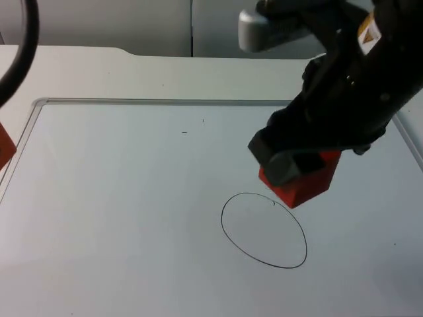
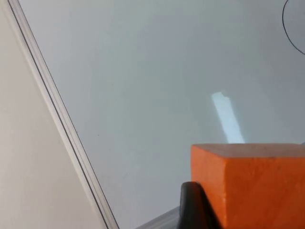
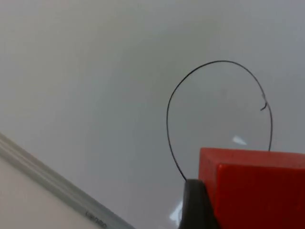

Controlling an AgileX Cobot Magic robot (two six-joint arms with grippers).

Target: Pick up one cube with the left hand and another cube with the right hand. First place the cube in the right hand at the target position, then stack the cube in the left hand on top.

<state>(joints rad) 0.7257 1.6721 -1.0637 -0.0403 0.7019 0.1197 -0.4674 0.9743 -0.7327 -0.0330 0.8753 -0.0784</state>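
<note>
Right tool (image 1: 297, 173) clamped on red cube (image 1: 303, 183), held above desk (image 1: 132, 218) just beside upper rim of drawn circle (image 1: 264, 230). Left tool (image 2: 200, 210) at desk's left edge, gripping orange cube (image 2: 250, 183), apparently lifted clear of surface; black fingertip (image 2: 193, 205) pressed against cube's side.

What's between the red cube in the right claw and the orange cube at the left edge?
In the top view, only bare white table lies between the red cube and the orange cube.
</note>
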